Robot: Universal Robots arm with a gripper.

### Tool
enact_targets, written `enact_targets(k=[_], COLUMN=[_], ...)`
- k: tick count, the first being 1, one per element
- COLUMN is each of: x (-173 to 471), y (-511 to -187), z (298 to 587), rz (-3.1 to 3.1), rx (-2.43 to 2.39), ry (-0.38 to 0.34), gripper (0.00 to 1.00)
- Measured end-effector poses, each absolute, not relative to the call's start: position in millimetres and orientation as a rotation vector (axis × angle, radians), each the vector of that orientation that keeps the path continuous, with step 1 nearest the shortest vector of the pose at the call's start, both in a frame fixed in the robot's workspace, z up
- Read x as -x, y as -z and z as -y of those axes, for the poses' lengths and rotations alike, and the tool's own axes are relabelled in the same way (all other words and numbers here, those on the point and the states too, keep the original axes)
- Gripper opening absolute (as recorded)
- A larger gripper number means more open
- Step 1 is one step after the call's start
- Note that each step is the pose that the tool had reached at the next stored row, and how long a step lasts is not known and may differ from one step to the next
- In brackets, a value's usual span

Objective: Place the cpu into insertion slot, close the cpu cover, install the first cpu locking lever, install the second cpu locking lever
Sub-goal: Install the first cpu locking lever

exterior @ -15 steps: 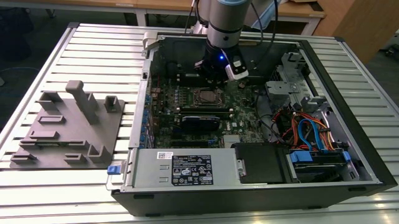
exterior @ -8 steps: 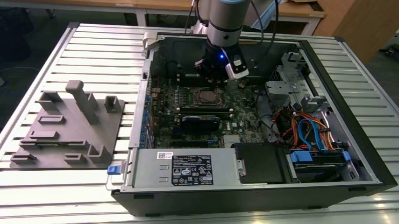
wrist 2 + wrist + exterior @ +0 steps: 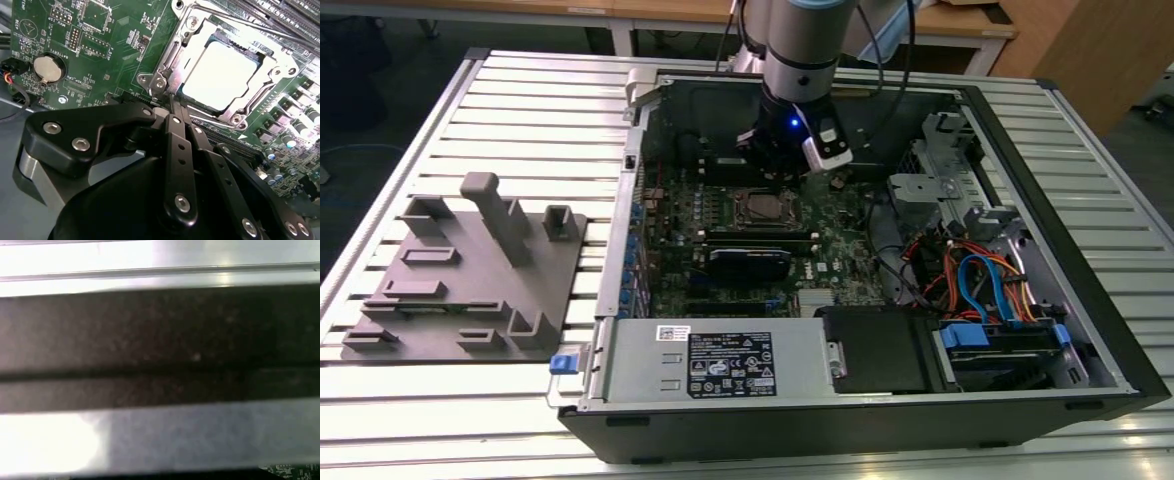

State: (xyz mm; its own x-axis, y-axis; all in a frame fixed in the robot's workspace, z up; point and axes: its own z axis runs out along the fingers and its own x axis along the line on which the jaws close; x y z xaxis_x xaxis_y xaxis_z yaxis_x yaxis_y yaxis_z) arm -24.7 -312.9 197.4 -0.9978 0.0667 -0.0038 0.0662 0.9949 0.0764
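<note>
The cpu [image 3: 222,72] lies flat in the insertion slot [image 3: 250,102], its pale face showing through the window of the cpu cover [image 3: 192,37], which is down over it. A thin lever rod [image 3: 250,22] runs along the slot's far side. My gripper [image 3: 173,106] has its black fingers [image 3: 175,145] pressed together, with the tips just off the corner of the cover's frame and nothing visible between them. In the exterior view the gripper [image 3: 781,168] hangs inside the open computer case, just behind the insertion slot [image 3: 757,207].
Memory slots [image 3: 285,15] and a coin battery [image 3: 48,68] flank the socket. The case walls [image 3: 1067,200], drive cage and coloured cables [image 3: 974,280] crowd the exterior view's right. A power supply [image 3: 707,362] sits in front. A grey fixture plate [image 3: 467,280] lies on the slatted table.
</note>
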Motion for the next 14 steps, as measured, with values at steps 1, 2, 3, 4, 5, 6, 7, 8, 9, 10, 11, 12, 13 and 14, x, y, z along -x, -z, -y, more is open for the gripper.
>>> enact_targets(k=[1, 2, 3, 4, 5, 6, 7, 8, 9, 10, 11, 12, 13, 14], x=[25, 25, 25, 25, 25, 25, 25, 27, 28, 31, 33, 36, 40, 43], y=[-197, -197, -197, -197, -197, -198, -198, -199, -200, -200, -201, -201, -202, -202], z=[313, 313, 313, 313, 313, 313, 313, 313, 313, 313, 313, 313, 313, 313], rz=[-3.131, -3.131, -3.131, -3.131, -3.131, -3.131, -3.13, -3.13, -3.131, -3.13, -3.13, -3.13, -3.13, -3.129], rx=[-0.104, -0.104, -0.104, -0.104, -0.104, -0.104, -0.105, -0.104, -0.104, -0.104, -0.105, -0.104, -0.104, -0.105], ry=[-0.119, -0.118, -0.118, -0.118, -0.12, -0.125, -0.13, -0.136, -0.141, -0.148, -0.155, -0.163, -0.171, -0.178], gripper=[0.11, 0.11, 0.11, 0.11, 0.11, 0.11, 0.11, 0.11, 0.11, 0.11, 0.11, 0.11, 0.11, 0.11])
